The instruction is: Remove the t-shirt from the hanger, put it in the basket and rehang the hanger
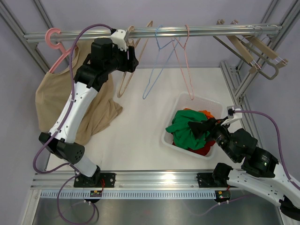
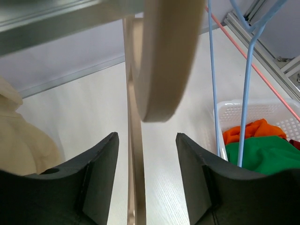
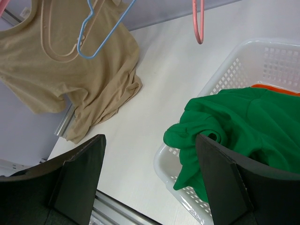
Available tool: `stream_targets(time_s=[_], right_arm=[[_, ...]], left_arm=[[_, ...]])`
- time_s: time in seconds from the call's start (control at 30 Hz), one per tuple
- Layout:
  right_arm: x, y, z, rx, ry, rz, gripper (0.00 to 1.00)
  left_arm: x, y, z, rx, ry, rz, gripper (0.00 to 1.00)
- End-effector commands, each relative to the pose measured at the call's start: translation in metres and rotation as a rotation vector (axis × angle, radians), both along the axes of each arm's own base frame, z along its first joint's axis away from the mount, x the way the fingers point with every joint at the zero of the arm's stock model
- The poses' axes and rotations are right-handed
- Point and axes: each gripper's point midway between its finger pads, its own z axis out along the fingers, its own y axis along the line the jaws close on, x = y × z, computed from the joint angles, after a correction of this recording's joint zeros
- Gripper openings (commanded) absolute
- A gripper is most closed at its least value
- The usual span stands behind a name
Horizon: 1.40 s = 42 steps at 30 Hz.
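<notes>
The left gripper [image 2: 146, 176] is raised to the rail [image 1: 201, 32] with its jaws spread wide. The thin bar of a wooden hanger [image 2: 164, 61] runs through the gap, but neither finger presses on it and it holds nothing. The right gripper [image 3: 150, 180] is open wider and empty, hovering over a white basket [image 3: 267, 61], with one finger just beside the green garment [image 3: 243, 126] heaped inside.

The tan t-shirt [image 1: 56, 101] is well apart from both. It hangs on a pink hanger [image 1: 48, 33] hooked at the far left end of the rail, its hem slumped onto the tabletop [image 1: 140, 131]. The left arm partly covers it from above.

It looks like thin, light, limp cloth that will stretch and bunch rather than slide as one piece. A sensible hold is probably a pinch at a shoulder seam or the collar edge, lifting that side off the hanger's arm. Pulling at the hem would likely just drag the hanger along the rail.
</notes>
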Motion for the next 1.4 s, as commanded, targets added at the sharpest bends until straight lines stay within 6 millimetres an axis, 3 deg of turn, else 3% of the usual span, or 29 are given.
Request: stream_targets(time_s=[0.0, 0.17, 0.23, 0.27, 0.3, 0.4, 0.43, 0.53, 0.67, 0.8, 0.93, 1.07, 1.17, 1.37], right_arm=[[-0.002, 0.007, 0.015, 0.026, -0.044, 0.045, 0.86], [-0.003, 0.012, 0.016, 0.018, -0.071, 0.072, 0.87], [-0.003, 0.015, 0.014, 0.009, -0.077, 0.084, 0.87], [-0.004, 0.015, 0.015, 0.003, -0.086, 0.089, 0.88], [-0.004, 0.017, 0.013, -0.001, -0.09, 0.1, 0.88], [-0.009, 0.023, 0.013, 0.013, -0.105, 0.143, 0.88], [-0.011, 0.025, 0.013, 0.023, -0.109, 0.159, 0.88], [-0.015, 0.037, 0.008, 0.05, -0.11, 0.216, 0.88], [-0.023, 0.056, 0.002, 0.067, -0.097, 0.31, 0.88], [-0.028, 0.067, -0.005, 0.079, -0.094, 0.362, 0.88], [-0.029, 0.073, -0.007, 0.078, -0.104, 0.39, 0.88], [-0.03, 0.082, -0.012, 0.044, -0.106, 0.43, 0.89], [-0.028, 0.086, -0.017, 0.017, -0.105, 0.437, 0.89], [-0.03, 0.098, -0.025, 0.0, -0.093, 0.482, 0.89]], left_arm=[[-0.023, 0.009, 0.044, -0.034, -0.104, -0.006, 0.62], [-0.05, 0.035, 0.07, -0.054, -0.172, 0.048, 0.65], [-0.056, 0.046, 0.061, -0.042, -0.158, 0.078, 0.65], [-0.063, 0.062, 0.066, -0.041, -0.18, 0.125, 0.65], [-0.064, 0.069, 0.055, -0.031, -0.159, 0.142, 0.64], [-0.073, 0.114, 0.06, -0.035, -0.184, 0.253, 0.62], [-0.072, 0.139, 0.053, -0.016, -0.175, 0.337, 0.62], [-0.079, 0.184, 0.047, 0.008, -0.18, 0.48, 0.63], [-0.073, 0.224, 0.049, 0.029, -0.196, 0.59, 0.67], [-0.058, 0.242, 0.053, 0.093, -0.202, 0.607, 0.7], [-0.049, 0.241, 0.051, 0.166, -0.206, 0.557, 0.75], [-0.033, 0.258, 0.047, 0.263, -0.195, 0.601, 0.79], [-0.026, 0.271, 0.054, 0.299, -0.201, 0.659, 0.8], [-0.013, 0.276, 0.066, 0.309, -0.226, 0.656, 0.8]])
